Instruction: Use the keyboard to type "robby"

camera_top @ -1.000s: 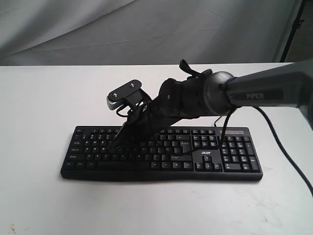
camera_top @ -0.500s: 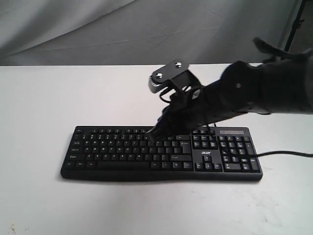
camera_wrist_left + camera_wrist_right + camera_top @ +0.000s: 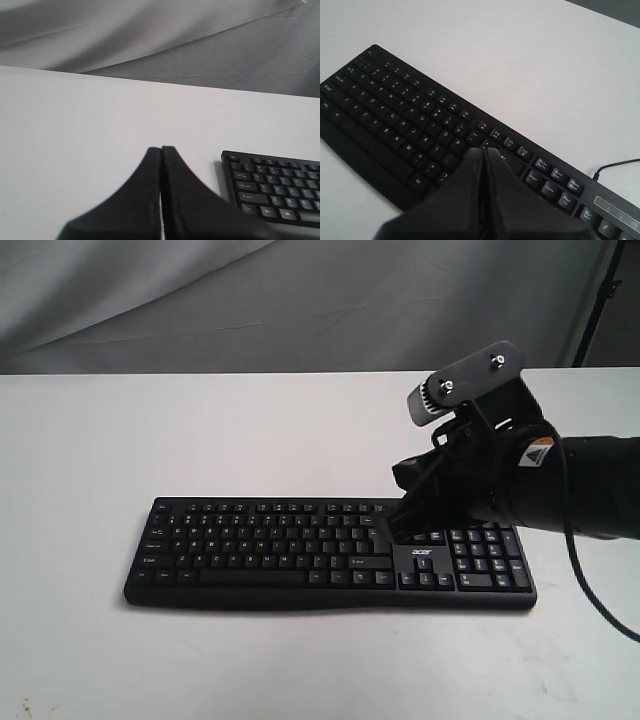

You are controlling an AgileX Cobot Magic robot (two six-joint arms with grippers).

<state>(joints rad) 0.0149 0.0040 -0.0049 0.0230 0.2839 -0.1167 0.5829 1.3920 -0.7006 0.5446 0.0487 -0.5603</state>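
Observation:
The black keyboard (image 3: 330, 552) lies flat on the white table, its acer logo (image 3: 421, 552) right of the letter block. My right gripper (image 3: 393, 527) is shut, empty, and points down at the right end of the letter block, by the Enter and backspace keys. In the right wrist view its closed tips (image 3: 484, 149) hover over keys just left of the Insert/Home cluster on the keyboard (image 3: 395, 115). My left gripper (image 3: 161, 148) is shut and empty, over bare table left of the keyboard's left end (image 3: 272, 187). It is out of the exterior view.
The white table (image 3: 150, 440) spreads around the keyboard, with grey cloth (image 3: 300, 300) hung behind it. The keyboard's thin black cable (image 3: 615, 166) leaves its back edge. A thick black cable (image 3: 590, 590) trails from my right arm over the table's right side.
My right arm has swept rightward along the keyboard, from the left-middle letter keys to the right end of the letter block. The keyboard has not moved.

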